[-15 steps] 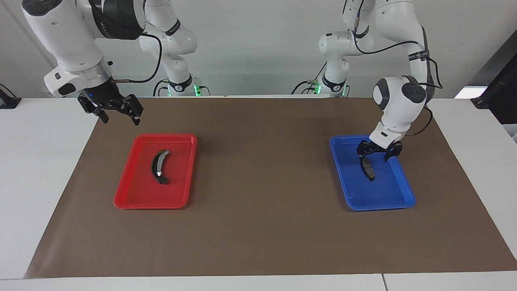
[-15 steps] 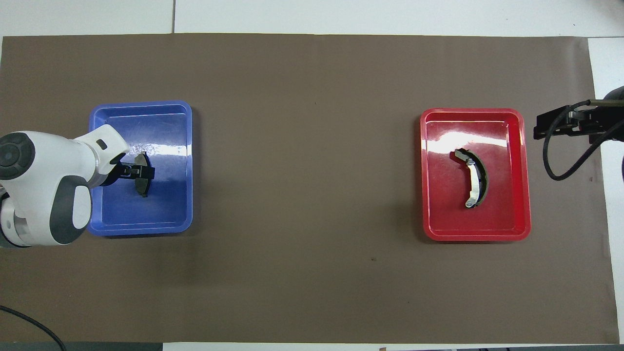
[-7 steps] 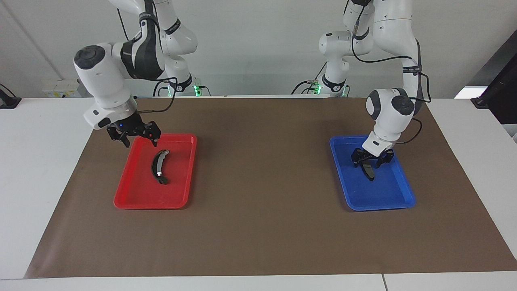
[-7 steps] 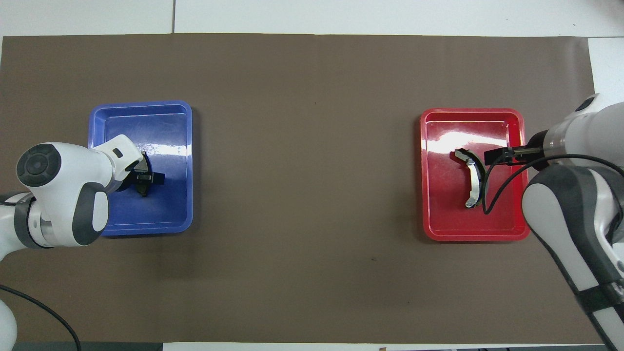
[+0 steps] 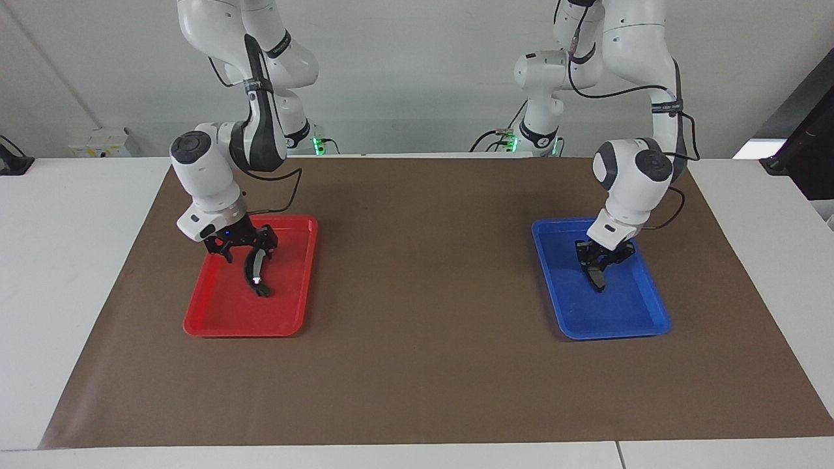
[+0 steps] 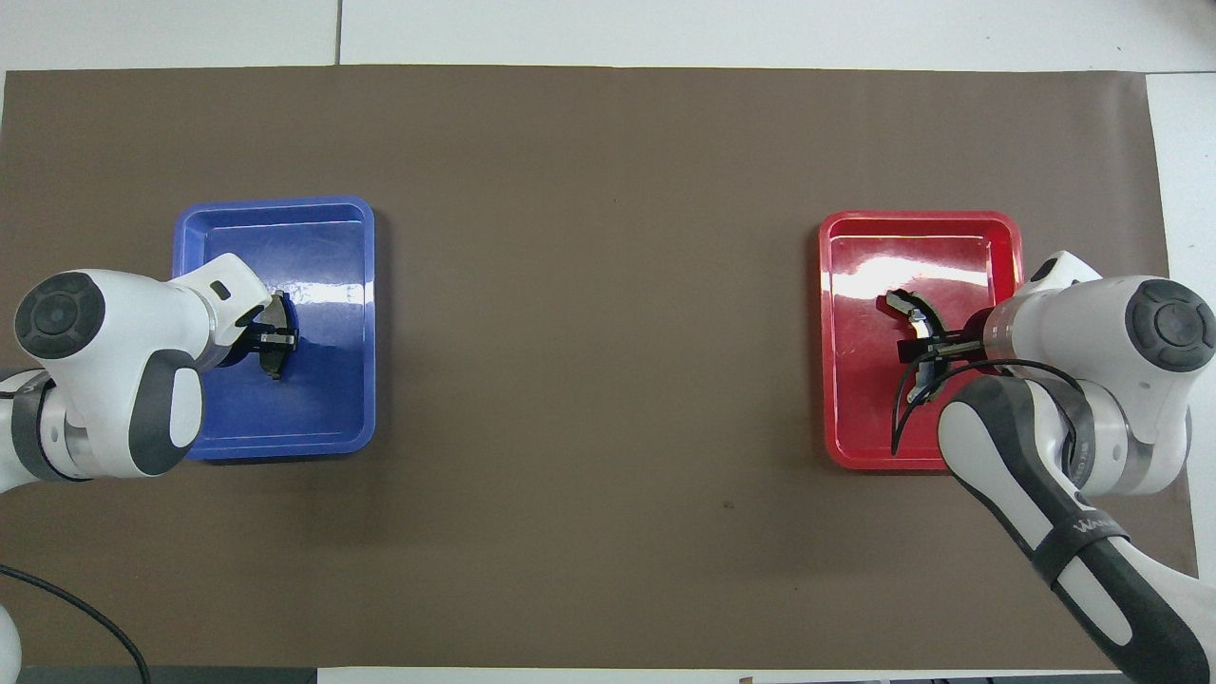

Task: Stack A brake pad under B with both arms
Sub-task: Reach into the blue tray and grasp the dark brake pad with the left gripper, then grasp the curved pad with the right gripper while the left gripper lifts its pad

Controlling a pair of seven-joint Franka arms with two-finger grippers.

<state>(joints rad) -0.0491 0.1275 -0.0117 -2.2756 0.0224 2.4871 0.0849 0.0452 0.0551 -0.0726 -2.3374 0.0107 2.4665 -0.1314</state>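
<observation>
The A brake pad [image 5: 596, 277], short and dark grey, lies in the blue tray [image 5: 612, 332] toward the left arm's end of the table. My left gripper [image 5: 596, 262] is down in that tray, shut on the pad, which still rests on the tray floor; both also show in the overhead view, the pad [image 6: 281, 312] and the gripper [image 6: 275, 337]. B [image 5: 256, 279], the long black crescent with a shiny spot, lies in the red tray [image 5: 195, 326]. My right gripper [image 5: 246, 251] is open, low over B's middle, one finger on each side of it. In the overhead view it [image 6: 926, 351] covers B's middle [image 6: 907, 309].
A brown mat [image 5: 417, 365] covers the table between the two trays. The blue tray [image 6: 275, 204] and the red tray [image 6: 921, 220] sit far apart, one at each arm's end. White table surface borders the mat.
The right arm swung in from outside the red tray and came down over B. The left gripper dropped onto the brake pad and its fingers closed in on it.
</observation>
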